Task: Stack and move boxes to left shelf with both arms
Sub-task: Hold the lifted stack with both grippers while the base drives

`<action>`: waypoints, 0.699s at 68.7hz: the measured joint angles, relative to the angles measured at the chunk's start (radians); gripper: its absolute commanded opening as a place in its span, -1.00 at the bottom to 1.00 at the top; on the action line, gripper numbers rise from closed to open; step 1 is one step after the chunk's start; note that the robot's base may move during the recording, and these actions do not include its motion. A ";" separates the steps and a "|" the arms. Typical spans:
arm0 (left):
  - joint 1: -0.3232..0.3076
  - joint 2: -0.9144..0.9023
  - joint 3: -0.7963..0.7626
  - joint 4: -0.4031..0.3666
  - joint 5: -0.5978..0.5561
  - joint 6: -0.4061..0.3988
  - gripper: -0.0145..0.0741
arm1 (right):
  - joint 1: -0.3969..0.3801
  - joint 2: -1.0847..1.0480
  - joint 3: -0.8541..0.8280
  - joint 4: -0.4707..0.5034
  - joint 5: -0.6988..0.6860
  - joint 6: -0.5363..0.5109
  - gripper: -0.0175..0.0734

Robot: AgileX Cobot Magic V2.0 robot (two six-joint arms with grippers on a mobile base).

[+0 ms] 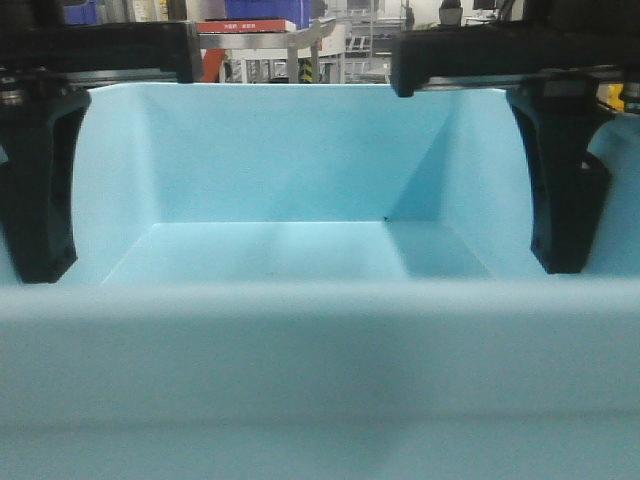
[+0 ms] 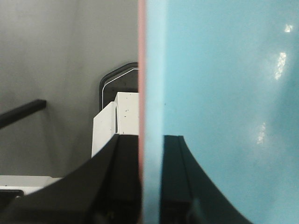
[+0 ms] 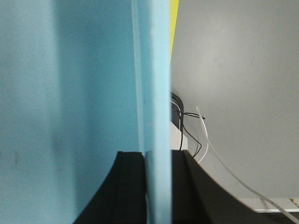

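Two tubs nested, blue tub (image 1: pixel 300 170) in pink tub (image 2: pixel 141 70); left hand (image 2: pixel 149 138), right hand (image 3: pixel 156 153) grip side walls. Next: carry level to left shelf.

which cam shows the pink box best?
Left wrist view: the pink box shows as a thin salmon strip pressed against the wall of the blue box, both clamped between the fingers of the left gripper. The front view shows only the blue box's interior, the right wrist view only its wall. No pink in either.
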 measured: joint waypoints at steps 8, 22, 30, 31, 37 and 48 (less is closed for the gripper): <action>0.000 0.000 0.000 0.000 0.000 0.000 -0.70 | 0.000 0.000 0.000 0.000 -0.002 0.000 -0.49; 0.000 0.000 0.000 -0.004 -0.002 0.000 -0.70 | 0.000 0.000 0.000 0.000 0.000 0.000 -0.49; 0.000 0.000 0.000 -0.009 -0.002 0.000 -0.70 | 0.000 0.000 0.000 -0.004 0.000 0.000 -0.49; 0.000 0.000 0.000 -0.009 -0.002 0.000 -0.70 | 0.000 0.000 0.000 -0.004 0.000 0.000 -0.49; 0.000 0.000 0.000 -0.011 -0.002 0.000 -0.70 | 0.000 0.000 0.000 -0.005 0.000 0.000 -0.49; 0.000 0.000 0.000 -0.015 -0.004 0.000 -0.70 | 0.000 0.000 0.000 -0.008 0.002 0.000 -0.49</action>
